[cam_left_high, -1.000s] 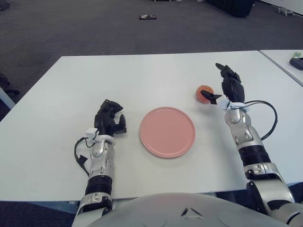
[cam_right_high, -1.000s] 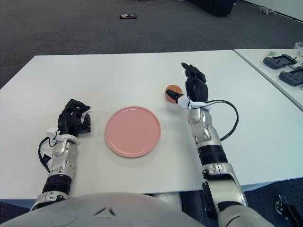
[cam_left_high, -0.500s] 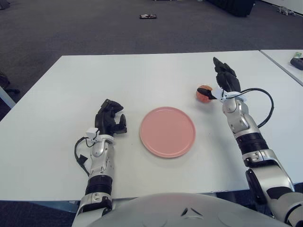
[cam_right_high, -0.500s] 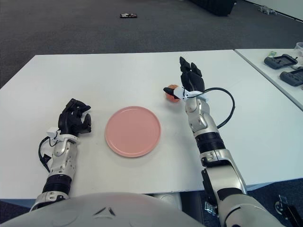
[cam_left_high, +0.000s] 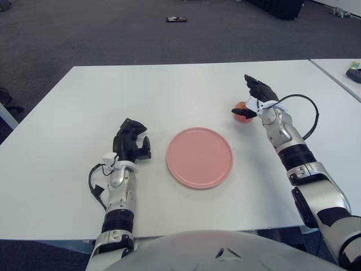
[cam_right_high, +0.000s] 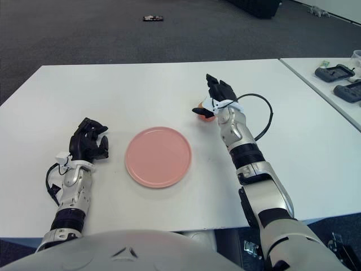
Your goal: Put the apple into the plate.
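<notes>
I am watching the right hand (cam_left_high: 255, 97) reaching over the apple (cam_left_high: 242, 112), which is sitting on the white table (cam_left_high: 169, 90) to the right of the pink plate (cam_left_high: 199, 157) and a little farther from the robot than the plate's far rim. The apple is not in the plate; bare table is showing between the two. The hand is covering the apple's right side: the long black fingers (cam_left_high: 252, 83) are stretching out above and beyond it, and the thumb is curving across its near face, but I cannot tell whether the fingers are actually clamping the fruit or only lying against it. The apple appears to be on the table surface. A black cable (cam_left_high: 309, 116) is looping out from the right wrist, on the side away from the plate. The left hand (cam_left_high: 131, 142) is showing to the left of the plate, near its rim, with its fingers curling in on themselves and holding nothing.
</notes>
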